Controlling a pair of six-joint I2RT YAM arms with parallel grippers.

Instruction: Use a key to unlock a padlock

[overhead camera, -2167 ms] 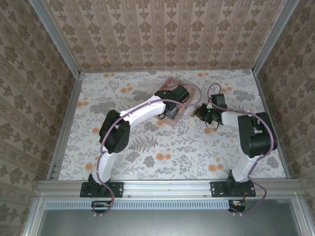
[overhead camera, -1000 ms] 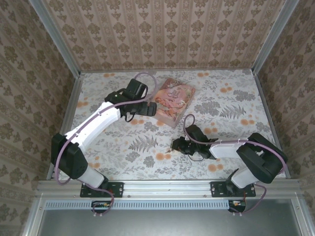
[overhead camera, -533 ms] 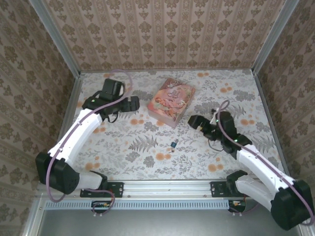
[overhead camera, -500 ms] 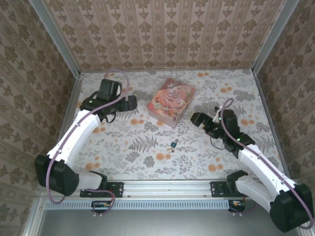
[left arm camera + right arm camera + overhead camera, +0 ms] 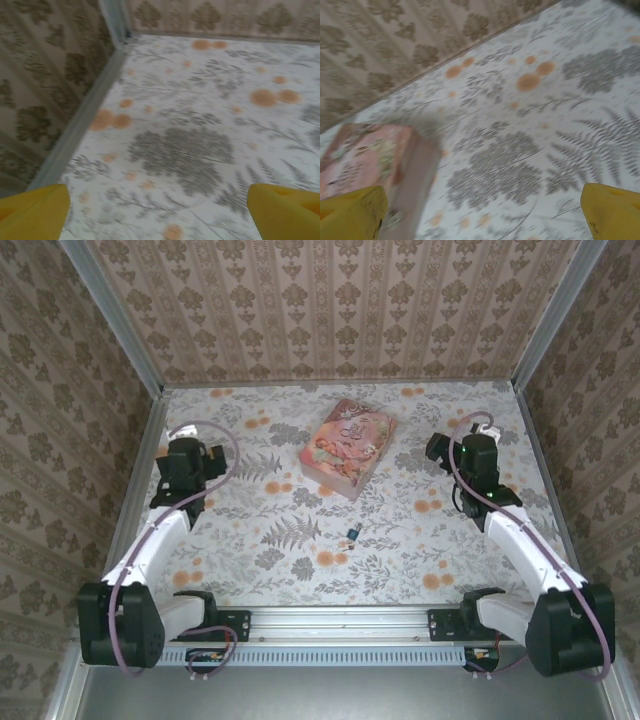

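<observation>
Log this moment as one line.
left claw: open, empty | right claw: open, empty | padlock: loose on table, pink tin behind it

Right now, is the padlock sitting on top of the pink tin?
No, the padlock lies on the floral table, well apart from the pink tin and closer to the near edge.
</observation>
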